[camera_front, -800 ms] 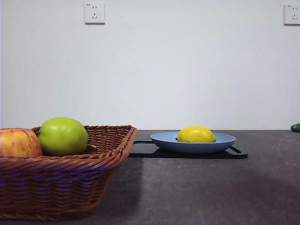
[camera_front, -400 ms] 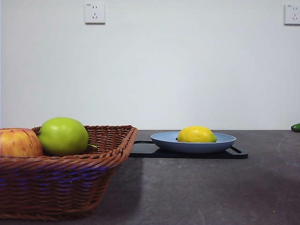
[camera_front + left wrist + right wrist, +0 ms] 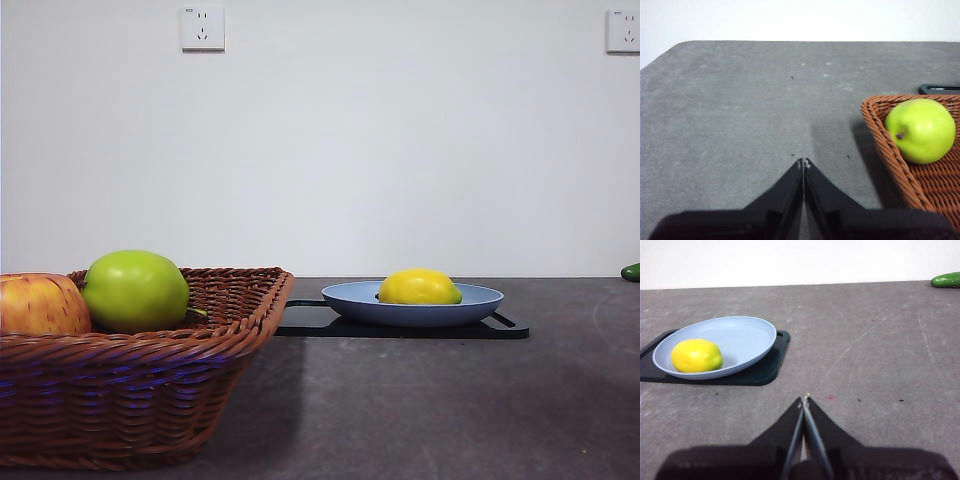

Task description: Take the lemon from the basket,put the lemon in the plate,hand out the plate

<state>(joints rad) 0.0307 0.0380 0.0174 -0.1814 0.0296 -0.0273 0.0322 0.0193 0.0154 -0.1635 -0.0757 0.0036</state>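
The yellow lemon (image 3: 419,287) lies in the light-blue plate (image 3: 470,303), which rests on a flat black tray (image 3: 505,328). In the right wrist view the lemon (image 3: 696,355) sits at one side of the plate (image 3: 747,337). The brown wicker basket (image 3: 130,395) stands at the front left. My right gripper (image 3: 805,401) is shut and empty, above bare table, apart from the plate. My left gripper (image 3: 803,163) is shut and empty, above bare table beside the basket (image 3: 890,150). Neither arm shows in the front view.
A green apple (image 3: 135,290) and a red-yellow apple (image 3: 40,305) lie in the basket. A dark green thing (image 3: 946,280) lies at the table's far right edge. The grey table (image 3: 430,410) ends at a white wall.
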